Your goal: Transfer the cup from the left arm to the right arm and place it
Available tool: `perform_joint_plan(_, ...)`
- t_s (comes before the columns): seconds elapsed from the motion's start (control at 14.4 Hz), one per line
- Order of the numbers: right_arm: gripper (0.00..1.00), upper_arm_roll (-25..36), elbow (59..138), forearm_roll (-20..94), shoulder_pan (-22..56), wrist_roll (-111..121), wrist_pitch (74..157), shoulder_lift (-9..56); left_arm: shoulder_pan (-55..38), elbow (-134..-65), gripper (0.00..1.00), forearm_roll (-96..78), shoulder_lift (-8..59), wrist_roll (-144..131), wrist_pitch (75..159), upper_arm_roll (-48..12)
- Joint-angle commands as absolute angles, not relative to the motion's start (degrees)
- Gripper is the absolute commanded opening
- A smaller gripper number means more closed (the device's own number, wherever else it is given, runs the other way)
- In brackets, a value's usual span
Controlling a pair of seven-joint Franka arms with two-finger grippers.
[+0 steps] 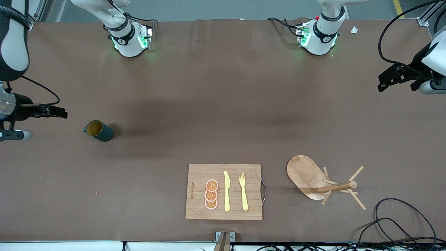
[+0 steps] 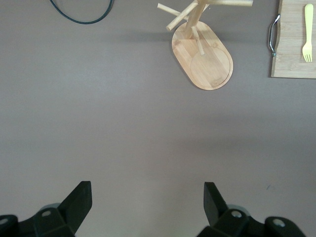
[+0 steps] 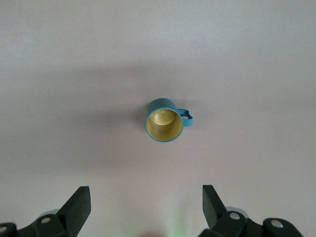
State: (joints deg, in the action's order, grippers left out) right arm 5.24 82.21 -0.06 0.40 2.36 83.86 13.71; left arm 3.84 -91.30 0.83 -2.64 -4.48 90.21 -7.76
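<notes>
High front camera facing both arm bases across the counter (image 1: pixel 216 104), wrist cameras looking straight down, left sharing the mug tree (image 2: pixel 202 54), right the cup (image 3: pixel 165 120)

cup (image 1: pixel 99 130) upright toward right arm's end, apart from cutting board (image 1: pixel 224 191)

Bare table rings the cup (image 1: pixel 99 130); cutting board (image 1: pixel 198 174) lies well apart

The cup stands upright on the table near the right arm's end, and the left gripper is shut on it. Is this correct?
Not quite. The cup stands there free; the front view shows it alone. The left gripper is open and empty over bare table, as the left wrist view shows.
</notes>
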Motion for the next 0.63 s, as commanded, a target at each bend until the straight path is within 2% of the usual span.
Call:
perform_joint_plan(0.0, 1.00, 5.4, 78.2, -1.1, 0.4, 0.9, 81.0, 14.1, 4.4, -90.7, 1.00, 1.9, -3.2, -3.7, 90.3, -7.9)
perform_joint_plan(0.21, 1.00, 5.3, 77.5, -1.1, 0.4, 1.5, 79.7, 14.1, 4.3, -90.7, 1.00, 1.9, -2.8, -3.7, 90.3, -7.9)
perform_joint_plan(0.56, 1.00, 5.4, 71.6, -0.3, -0.6, 3.1, 74.9, 14.2, 4.2, -90.7, 1.00, 1.4, -2.0, -3.8, 90.5, -8.0)
